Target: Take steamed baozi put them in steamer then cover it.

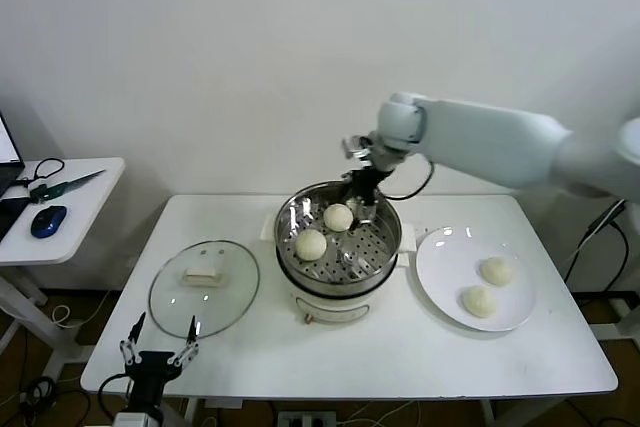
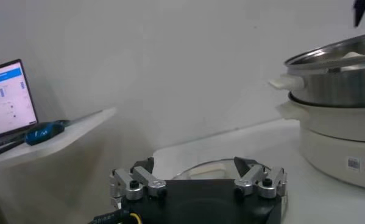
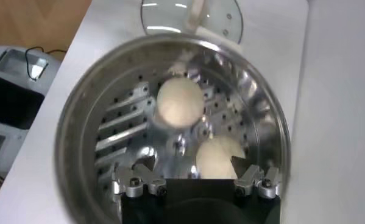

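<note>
The steamer point(image 1: 380, 247) stands mid-table with two baozi on its perforated tray, one at the back point(image 1: 338, 217) and one at the front left point(image 1: 311, 244). Two more baozi point(image 1: 496, 270) point(image 1: 479, 300) lie on the white plate point(image 1: 440, 257) to its right. My right gripper point(image 1: 360, 209) hangs open and empty over the steamer's back rim, just above the back baozi point(image 3: 220, 157); the other baozi point(image 3: 180, 102) lies farther in. The glass cover point(image 1: 204, 287) lies flat on the table left of the steamer. My left gripper point(image 1: 158, 355) is open and parked at the table's front left edge, facing the cover point(image 2: 200, 172).
A side table point(image 1: 70, 207) at the far left holds a blue mouse point(image 1: 48, 220), scissors and a laptop edge point(image 2: 8, 97). The steamer's white base point(image 2: 337, 140) rises to the right of my left gripper. The table's front edge is close to the left gripper.
</note>
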Robot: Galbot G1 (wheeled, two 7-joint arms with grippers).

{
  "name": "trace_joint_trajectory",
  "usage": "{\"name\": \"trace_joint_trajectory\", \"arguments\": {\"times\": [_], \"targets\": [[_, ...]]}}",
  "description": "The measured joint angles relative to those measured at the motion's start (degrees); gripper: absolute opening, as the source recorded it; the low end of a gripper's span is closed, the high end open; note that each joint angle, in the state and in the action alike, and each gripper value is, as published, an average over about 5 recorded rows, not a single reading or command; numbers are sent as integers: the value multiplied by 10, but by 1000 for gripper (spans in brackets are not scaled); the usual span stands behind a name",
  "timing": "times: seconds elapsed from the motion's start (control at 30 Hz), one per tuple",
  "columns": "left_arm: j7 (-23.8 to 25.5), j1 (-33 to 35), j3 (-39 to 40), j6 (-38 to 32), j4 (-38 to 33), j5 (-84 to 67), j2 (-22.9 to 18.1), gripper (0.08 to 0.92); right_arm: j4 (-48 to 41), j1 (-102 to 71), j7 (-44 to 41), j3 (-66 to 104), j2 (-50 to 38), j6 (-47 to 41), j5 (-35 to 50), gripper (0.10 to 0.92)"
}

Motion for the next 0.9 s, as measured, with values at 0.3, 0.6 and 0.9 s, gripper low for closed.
{"name": "trace_joint_trajectory", "arguments": {"times": [0.3, 0.6, 0.9], "targets": [[0, 2, 2, 2, 0, 9, -5, 823, 53, -8, -12, 10, -138, 15, -61, 823], [1, 11, -1, 1, -1, 19, -10, 823, 53, -98, -27, 61, -232, 40, -164, 823], [1, 7, 4, 5, 0, 30, -17, 823, 30, -217, -31, 134, -254, 54, -256, 823]]}}
